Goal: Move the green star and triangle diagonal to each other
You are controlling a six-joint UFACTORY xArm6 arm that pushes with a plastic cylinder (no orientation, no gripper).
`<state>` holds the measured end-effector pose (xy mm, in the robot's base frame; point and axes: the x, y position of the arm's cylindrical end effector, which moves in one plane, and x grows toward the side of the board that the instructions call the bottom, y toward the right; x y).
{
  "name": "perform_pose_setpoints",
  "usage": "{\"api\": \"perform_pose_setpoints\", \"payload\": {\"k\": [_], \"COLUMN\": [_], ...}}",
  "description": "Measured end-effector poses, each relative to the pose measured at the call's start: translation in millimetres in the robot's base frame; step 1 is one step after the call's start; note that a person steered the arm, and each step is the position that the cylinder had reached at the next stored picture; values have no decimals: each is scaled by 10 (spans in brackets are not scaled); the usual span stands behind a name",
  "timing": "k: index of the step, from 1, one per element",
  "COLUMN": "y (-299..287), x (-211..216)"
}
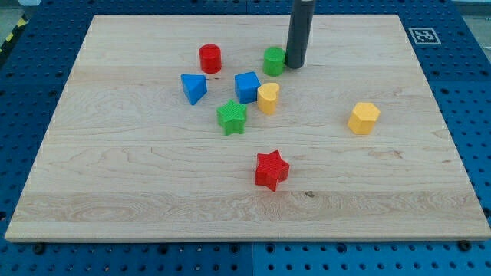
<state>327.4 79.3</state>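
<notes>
Starting nearest the view's bottom, a red star [271,170] is sitting alone on the wooden board [115,192], well clear of the action. Moving up, the green star [232,117] is lying just below a blue cube [247,87] and beside a yellow heart [268,98]; a yellow hexagon [364,118] is resting off to the view's right. The blue triangle [193,88] is standing up and to the left of the green star, near but apart. Farther back, a red cylinder [210,58] and a green cylinder [274,60] are waiting, and my tip [295,65] is touching or just beside that green cylinder's right side. No fingers here, only a bare rod. Both task blocks are looking light, rigid and smooth-bottomed, so I'm judging they'll be sliding easily and twisting if nudged off-centre; pushing squarely on a flat face or between star points seems wisest.
</notes>
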Motion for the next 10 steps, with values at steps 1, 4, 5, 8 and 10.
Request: {"api": "perform_pose_setpoints", "payload": {"k": [1,4,5,8,10], "y": [34,-773,-637,-647,-1126], "x": [165,453,558,1058,1225]}}
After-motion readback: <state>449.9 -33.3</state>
